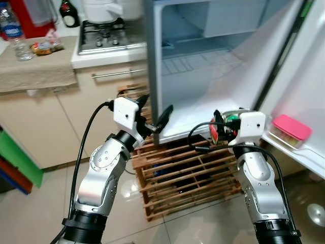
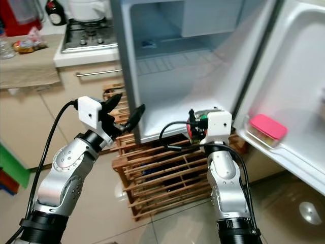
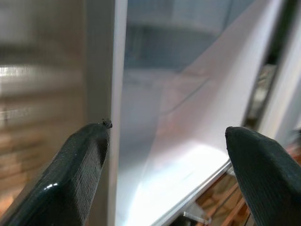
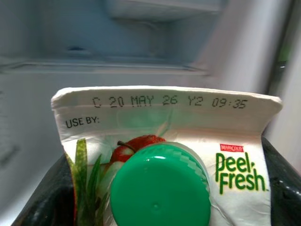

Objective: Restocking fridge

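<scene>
White, the open fridge (image 1: pixel 203 66) at 12 o'clock, bare inside, door (image 1: pixel 304 76) swung out toward 2 o'clock. Pink-lidded container (image 1: pixel 290 127) resting on the door shelf, at 3 o'clock from the right gripper. Right gripper (image 1: pixel 223 129) raised just before the fridge's lower edge, black fingers clamped on a juice carton (image 4: pixel 164 155): white gable top, green round cap (image 4: pixel 160 188), apple picture, "Peel Fresh" in green letters, a use-by stamp along the crest. Carton held in the air at the mouth of the cabinet, outside it, cap facing the wrist camera. Left gripper (image 1: pixel 155 119) at 9 o'clock from the carton, close to the fridge's left wall, fingers (image 3: pixel 70 179) spread wide apart with nothing between them. Slatted wooden crate (image 1: pixel 188 173) on the tiled floor below both grippers, under the fridge. Gas hob (image 1: pixel 104 35) on the counter at 11 o'clock, a pot (image 1: pixel 104 10) sitting on it. Farther toward 10 o'clock, a beige cloth (image 1: pixel 35 63) over a surface, with a plastic bottle (image 1: pixel 15 35) and a wrapped snack (image 1: pixel 46 47) on top.
</scene>
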